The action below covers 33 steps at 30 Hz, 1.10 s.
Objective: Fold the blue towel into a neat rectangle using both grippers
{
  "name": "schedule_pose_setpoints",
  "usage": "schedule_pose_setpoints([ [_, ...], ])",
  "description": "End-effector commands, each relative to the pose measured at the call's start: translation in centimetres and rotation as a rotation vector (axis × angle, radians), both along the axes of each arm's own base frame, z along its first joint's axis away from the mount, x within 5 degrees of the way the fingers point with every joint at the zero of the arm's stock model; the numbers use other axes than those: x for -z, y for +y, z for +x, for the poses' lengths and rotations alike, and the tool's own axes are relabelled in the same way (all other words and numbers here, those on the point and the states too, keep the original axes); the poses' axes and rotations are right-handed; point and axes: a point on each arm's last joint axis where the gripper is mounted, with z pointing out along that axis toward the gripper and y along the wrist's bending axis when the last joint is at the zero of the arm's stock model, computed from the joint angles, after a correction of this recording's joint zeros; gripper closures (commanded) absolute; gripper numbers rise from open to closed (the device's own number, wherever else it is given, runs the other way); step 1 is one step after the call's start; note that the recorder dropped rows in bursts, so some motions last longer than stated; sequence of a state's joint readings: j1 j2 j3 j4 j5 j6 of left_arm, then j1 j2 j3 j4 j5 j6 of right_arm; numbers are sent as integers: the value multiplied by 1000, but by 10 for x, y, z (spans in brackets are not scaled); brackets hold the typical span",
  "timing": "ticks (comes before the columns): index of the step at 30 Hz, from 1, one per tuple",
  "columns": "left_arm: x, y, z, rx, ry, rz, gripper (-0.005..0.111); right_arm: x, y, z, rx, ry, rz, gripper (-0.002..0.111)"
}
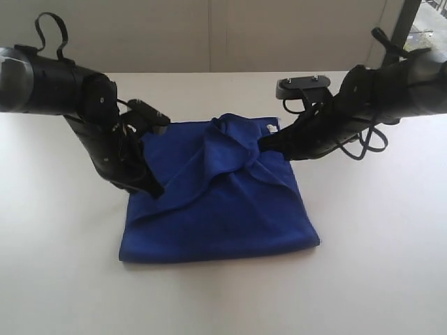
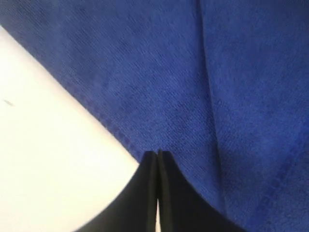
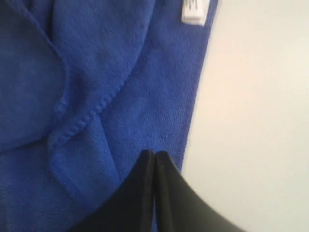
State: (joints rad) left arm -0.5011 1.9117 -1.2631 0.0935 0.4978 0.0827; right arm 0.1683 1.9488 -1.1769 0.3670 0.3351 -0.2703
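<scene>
The blue towel (image 1: 223, 216) lies on the white table (image 1: 377, 265), its near part flat and its middle bunched into a raised knot of folds. My left gripper (image 1: 157, 190) is at the towel's left edge, shut on nothing above the hem, and a crease runs from it toward the bunch. In the left wrist view the black tips (image 2: 157, 152) meet right at the hem of the towel (image 2: 193, 72). My right gripper (image 1: 264, 145) is shut on nothing above the towel's right side. Its tips (image 3: 154, 152) are together in the air above the towel (image 3: 120, 72), beside the white tag (image 3: 195, 10).
Bare white table surrounds the towel on all sides. The table's back edge meets a pale wall (image 1: 223, 35). Loose black cables (image 1: 363, 143) hang off the right arm, and a strap (image 1: 52, 28) loops above the left arm.
</scene>
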Motion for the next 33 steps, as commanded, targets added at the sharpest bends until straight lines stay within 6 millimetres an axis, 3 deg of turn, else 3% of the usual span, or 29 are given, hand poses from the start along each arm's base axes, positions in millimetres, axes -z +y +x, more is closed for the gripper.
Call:
schedule_pose_setpoints([
  [1,-41,-4,6,-4,-111,-68,107,-25,-3,3,43,-57,49,108],
  [6,-63,-12,15,-35,-164,-129,107,-36,-2,19,9,-42,65,108],
  [11,-75,-40,16,24,-206,-163,107,-37,-19,33,-33,19,80,108],
  [18,-59,-85,26,68,-204,-189,107,-33,-53,37,-12,51,131,108],
  [24,-44,-108,49,-10,-230,-261,107,-32,-75,37,31,60,132,108],
  [29,-43,-132,46,-7,-258,-322,107,-32,-77,37,33,59,130,108],
  [33,-38,-144,44,-11,-269,-356,90,-31,-77,36,27,66,127,108],
])
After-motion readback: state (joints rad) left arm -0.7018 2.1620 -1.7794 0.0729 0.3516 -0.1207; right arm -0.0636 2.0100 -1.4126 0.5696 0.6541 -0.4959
